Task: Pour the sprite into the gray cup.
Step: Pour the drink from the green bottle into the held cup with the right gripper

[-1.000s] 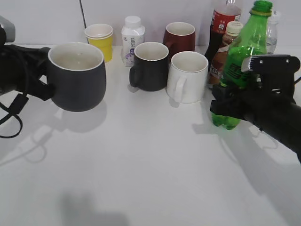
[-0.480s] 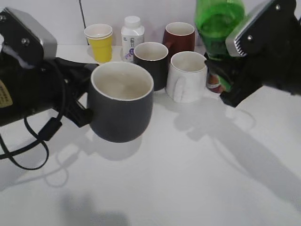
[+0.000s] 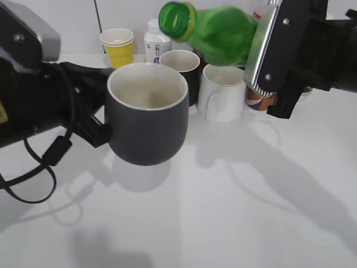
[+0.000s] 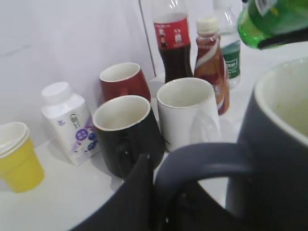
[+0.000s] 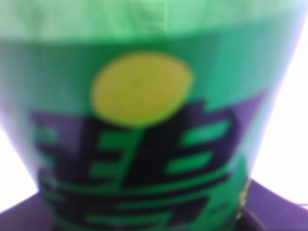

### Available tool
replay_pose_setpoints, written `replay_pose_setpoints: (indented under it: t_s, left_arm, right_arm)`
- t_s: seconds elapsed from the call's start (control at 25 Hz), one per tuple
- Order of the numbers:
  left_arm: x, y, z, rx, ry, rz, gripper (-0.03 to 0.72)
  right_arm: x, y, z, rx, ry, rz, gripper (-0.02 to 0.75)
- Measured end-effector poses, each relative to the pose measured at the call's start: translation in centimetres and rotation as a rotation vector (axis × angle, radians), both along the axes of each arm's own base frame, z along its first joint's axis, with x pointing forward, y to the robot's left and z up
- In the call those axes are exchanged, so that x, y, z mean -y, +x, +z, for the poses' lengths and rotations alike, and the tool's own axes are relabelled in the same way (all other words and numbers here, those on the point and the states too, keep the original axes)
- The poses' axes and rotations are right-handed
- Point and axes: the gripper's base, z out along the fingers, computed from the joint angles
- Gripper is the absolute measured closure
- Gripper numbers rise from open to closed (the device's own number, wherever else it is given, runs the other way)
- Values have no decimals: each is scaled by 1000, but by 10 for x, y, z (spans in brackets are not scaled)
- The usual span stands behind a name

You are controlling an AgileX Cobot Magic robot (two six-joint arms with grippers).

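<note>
The left gripper [image 3: 97, 131] was clamped on the handle of the gray cup [image 3: 147, 120], holding it upright above the table [image 3: 234, 212], mouth open to the top. Behind it stood a yellow cup [image 3: 118, 47], a white milk bottle [image 3: 153, 42], a black mug [image 3: 181, 64] and a white mug [image 3: 221, 92]. Above them the sprite [image 3: 215, 33] lay tipped nearly flat, its capped mouth aimed left, over and behind the cup's rim. The right gripper [image 3: 262, 53] was closed round its body.
</note>
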Motion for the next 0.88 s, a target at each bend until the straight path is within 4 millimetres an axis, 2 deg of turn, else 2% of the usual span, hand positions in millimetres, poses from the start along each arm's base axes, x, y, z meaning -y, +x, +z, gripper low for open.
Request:
replay_pose_setpoints:
  t_s: [0.44, 0.88]
  left_arm:
    - [-4, -3, 0, -42, 24, 17, 639]
    - [-4, -3, 2, -46, 12, 20, 639]
  right_arm:
    - [-5, 13, 14, 144, -129, 22, 354]
    - [-12, 29, -5, 205, -214, 30, 354]
